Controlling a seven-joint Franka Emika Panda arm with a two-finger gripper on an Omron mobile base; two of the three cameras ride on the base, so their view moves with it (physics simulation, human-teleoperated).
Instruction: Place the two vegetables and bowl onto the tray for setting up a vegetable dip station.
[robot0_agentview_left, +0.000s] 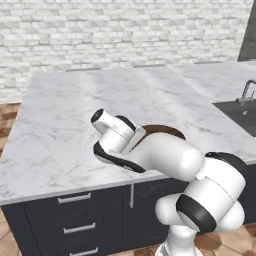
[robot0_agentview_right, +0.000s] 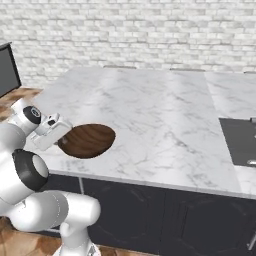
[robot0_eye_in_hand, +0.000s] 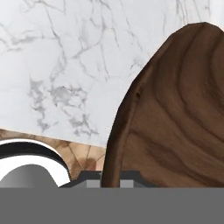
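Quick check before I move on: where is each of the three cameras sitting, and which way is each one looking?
Left base view: behind the arm's left, looking forward-down over the counter; arm rises lower right.
Right base view: behind its right; arm lower left, gripper at the bowl.
Hand view: along the shut gripper, whose fingers pinch the bowl's rim.
All three share bowl and counter.

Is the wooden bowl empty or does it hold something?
Empty, as far as visible: the bowl shows only bare wood grain inside in the right base and hand views; its part under the gripper is hidden.
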